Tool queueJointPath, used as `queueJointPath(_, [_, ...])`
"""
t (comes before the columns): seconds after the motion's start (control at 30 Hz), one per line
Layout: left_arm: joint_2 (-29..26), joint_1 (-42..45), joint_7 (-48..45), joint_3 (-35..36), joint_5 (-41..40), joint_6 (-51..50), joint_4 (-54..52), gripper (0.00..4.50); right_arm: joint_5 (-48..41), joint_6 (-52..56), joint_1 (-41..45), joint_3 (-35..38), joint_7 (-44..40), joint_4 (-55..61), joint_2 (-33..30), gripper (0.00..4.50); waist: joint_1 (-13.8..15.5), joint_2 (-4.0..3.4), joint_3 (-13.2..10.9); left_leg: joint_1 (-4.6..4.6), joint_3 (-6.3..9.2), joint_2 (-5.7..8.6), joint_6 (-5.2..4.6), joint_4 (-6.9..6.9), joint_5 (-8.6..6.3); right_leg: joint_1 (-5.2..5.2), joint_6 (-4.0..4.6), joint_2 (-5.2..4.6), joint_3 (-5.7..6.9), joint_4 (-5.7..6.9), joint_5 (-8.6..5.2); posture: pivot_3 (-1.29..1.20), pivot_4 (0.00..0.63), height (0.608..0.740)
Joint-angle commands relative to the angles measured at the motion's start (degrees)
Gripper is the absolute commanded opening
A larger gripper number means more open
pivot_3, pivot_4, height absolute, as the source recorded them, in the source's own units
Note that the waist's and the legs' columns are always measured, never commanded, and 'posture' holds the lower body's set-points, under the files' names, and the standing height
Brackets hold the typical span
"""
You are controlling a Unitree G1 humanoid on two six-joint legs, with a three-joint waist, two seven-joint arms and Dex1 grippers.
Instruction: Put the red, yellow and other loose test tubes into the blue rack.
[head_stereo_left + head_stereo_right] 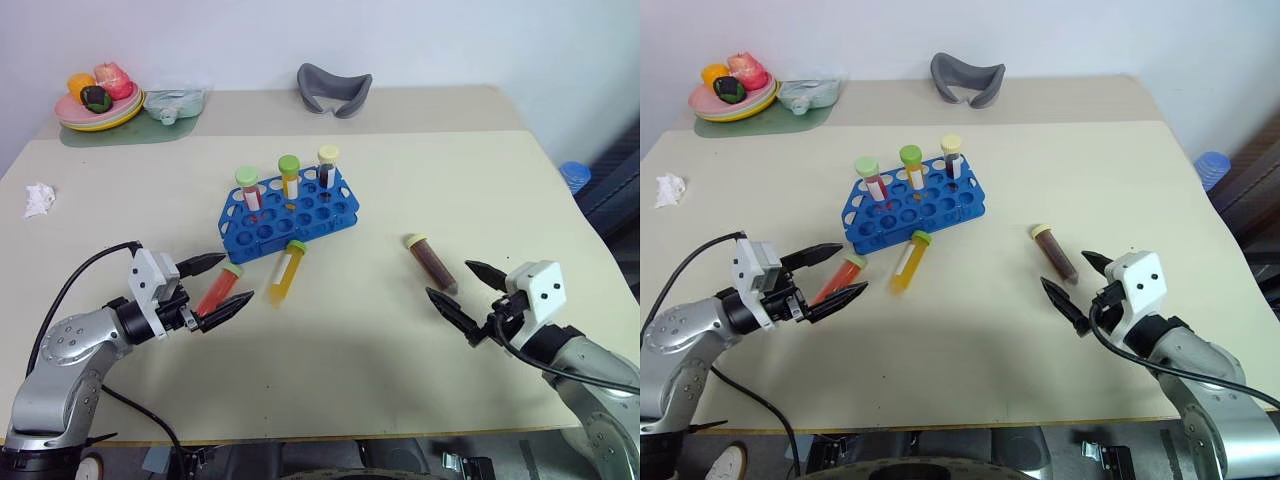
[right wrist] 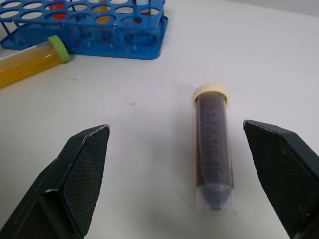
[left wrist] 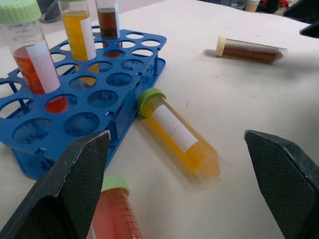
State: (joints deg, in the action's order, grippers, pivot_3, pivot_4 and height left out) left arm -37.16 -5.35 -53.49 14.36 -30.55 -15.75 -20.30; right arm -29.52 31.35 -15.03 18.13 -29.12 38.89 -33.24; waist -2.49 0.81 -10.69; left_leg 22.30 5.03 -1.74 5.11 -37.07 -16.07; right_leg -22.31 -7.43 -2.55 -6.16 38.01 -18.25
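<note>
Left end effector [image 1: 216, 286]: wide open, empty — red tube [image 1: 219, 289] lies between its fingers
Right end effector [image 1: 463, 292]: wide open, empty — brown tube [image 1: 432, 261] at its 11 o'clock
Yellow tube [image 1: 286, 272]: lying at blue rack's [image 1: 287, 216] 6 o'clock

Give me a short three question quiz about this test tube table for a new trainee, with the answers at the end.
1. How many tubes already stand upright in the blue rack?
2. True or false: the brown tube lies on the table nearer the right gripper than the left gripper.
3. Which loose tube lies between the left gripper's open jaws? A) red tube B) yellow tube C) brown tube

Key:
1. Three, with red, orange-yellow and dark liquid.
2. True; both grippers are open and hold nothing.
3. A.
</note>
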Motion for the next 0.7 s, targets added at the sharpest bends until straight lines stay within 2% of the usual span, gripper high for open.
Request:
queueJointPath(0.03, [-0.4, 0.5, -0.2, 0.8, -0.3, 1.2, -0.2, 4.41, -0.5, 0.5, 0.6, 0.6, 0.6, 3.1, -0.7, 4.40, 0.0, 0.00, 0.0, 0.00, 0.00, 0.00, 0.00, 0.00, 0.00, 0.00, 0.00, 0.00, 0.00, 0.00, 0.00, 0.00, 0.150, 0.740])
queueJointPath(0.5, [-0.5, 0.1, -3.2, 0.6, -1.4, 2.3, 1.3, 4.41, -0.4, 0.3, -0.4, 0.8, -0.3, 2.3, -0.5, 4.40, 0.0, 0.00, 0.0, 0.00, 0.00, 0.00, 0.00, 0.00, 0.00, 0.00, 0.00, 0.00, 0.00, 0.00, 0.00, 0.00, 0.150, 0.740])
queueJointPath(0.7, [-0.5, 2.3, -6.1, 0.7, -5.3, 0.5, 1.4, 4.41, -1.5, 3.0, 1.2, 0.8, -0.1, 2.7, -1.5, 4.40, 0.0, 0.00, 0.0, 0.00, 0.00, 0.00, 0.00, 0.00, 0.00, 0.00, 0.00, 0.00, 0.00, 0.00, 0.00, 0.00, 0.150, 0.740])
